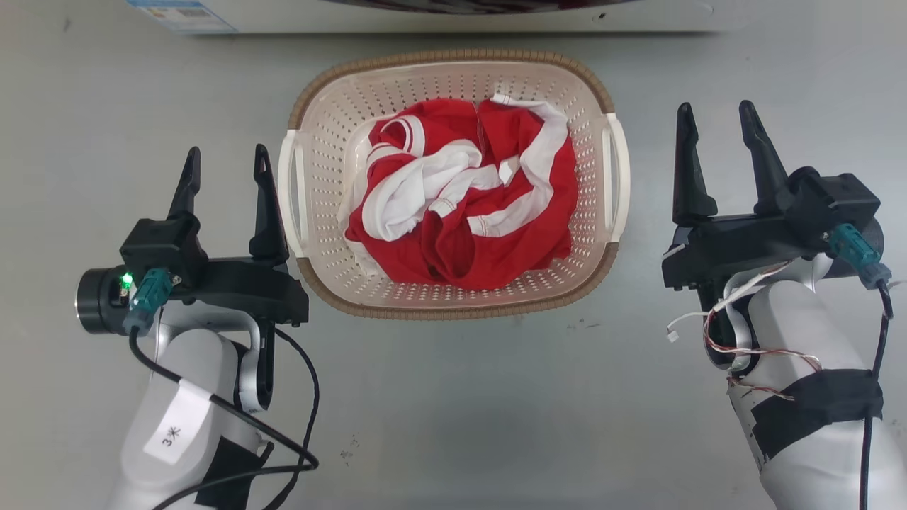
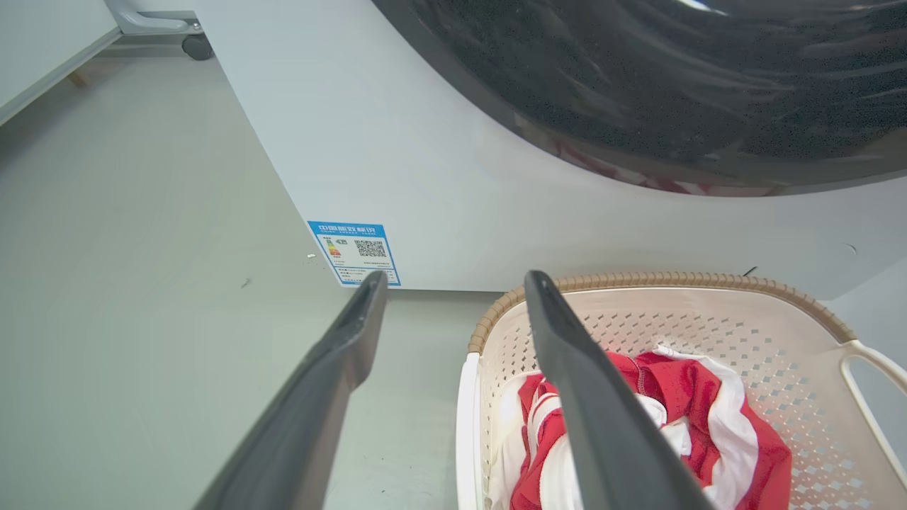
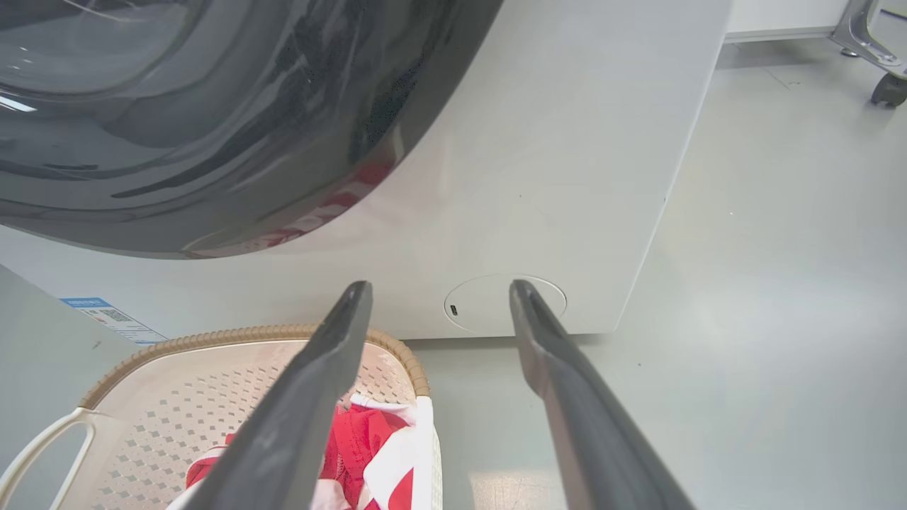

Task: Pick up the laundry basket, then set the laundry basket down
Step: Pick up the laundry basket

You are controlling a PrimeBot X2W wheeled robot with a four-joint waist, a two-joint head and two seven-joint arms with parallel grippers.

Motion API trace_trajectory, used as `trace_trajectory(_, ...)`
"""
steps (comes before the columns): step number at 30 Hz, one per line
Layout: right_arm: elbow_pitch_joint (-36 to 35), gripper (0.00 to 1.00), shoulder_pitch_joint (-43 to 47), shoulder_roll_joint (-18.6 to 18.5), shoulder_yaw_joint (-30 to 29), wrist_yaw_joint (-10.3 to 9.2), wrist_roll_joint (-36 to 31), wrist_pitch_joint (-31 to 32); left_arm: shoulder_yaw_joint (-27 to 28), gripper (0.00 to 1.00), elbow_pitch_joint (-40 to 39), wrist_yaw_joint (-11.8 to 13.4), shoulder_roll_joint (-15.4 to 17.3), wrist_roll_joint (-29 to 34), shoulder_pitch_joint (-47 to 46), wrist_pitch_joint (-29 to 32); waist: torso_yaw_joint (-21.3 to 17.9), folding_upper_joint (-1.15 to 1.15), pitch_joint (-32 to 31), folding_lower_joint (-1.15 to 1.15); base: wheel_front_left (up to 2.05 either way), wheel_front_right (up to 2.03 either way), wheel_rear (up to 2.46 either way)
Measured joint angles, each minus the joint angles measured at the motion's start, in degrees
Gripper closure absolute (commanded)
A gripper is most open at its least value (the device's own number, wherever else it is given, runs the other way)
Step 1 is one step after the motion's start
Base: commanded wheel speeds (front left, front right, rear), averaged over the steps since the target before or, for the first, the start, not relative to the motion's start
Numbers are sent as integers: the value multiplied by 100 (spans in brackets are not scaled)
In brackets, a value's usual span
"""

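Both jaws gape empty: your left gripper (image 1: 227, 150) sits just beside the laundry basket (image 1: 320, 106), right gripper (image 1: 716, 106) farther off.

White paper tag (image 1: 175, 431) on the pale left forearm (image 1: 202, 354): "3" plus a star-like character. Blue-and-white sticker (image 2: 354, 252) at the lower corner of the white washing machine front panel (image 2: 439, 156): QR code, small print illegible.

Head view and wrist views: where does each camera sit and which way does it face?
Head view: on the head, facing down at the laundry basket; left claw, right claw show.
Left wrist view: left wrist, facing the washing machine past its fingers.
Right wrist view: right wrist, facing that machine past its fingers.
All share the basket.
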Motion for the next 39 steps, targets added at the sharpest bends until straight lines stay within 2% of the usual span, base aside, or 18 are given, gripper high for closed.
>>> trace_trajectory(4, 460, 0, -305, 0, 13, 8, -41, 0, -1, 0, 514, -85, -12, -24, -294, -1, 35, 0, 383, 0, 0, 0, 0)
trace_trajectory(11, 1081, 0, -542, 9, 101, 100, -41, 0, 2, 0, 1140, -181, -31, -70, -506, -2, 101, 0, 691, 0, 0, 0, 0)
trace_trajectory(25, 1947, 0, -1005, 89, 322, 159, -41, 0, -127, 0, 2092, -399, -67, -115, -1057, -3, 161, -1, 877, 0, 0, 0, 0)
trace_trajectory(39, 2679, 0, -1459, 113, 485, 158, -10, 57, -190, 0, 2815, -505, -116, -258, -1519, -1, 180, -1, 1031, -1, 0, 0, 0)
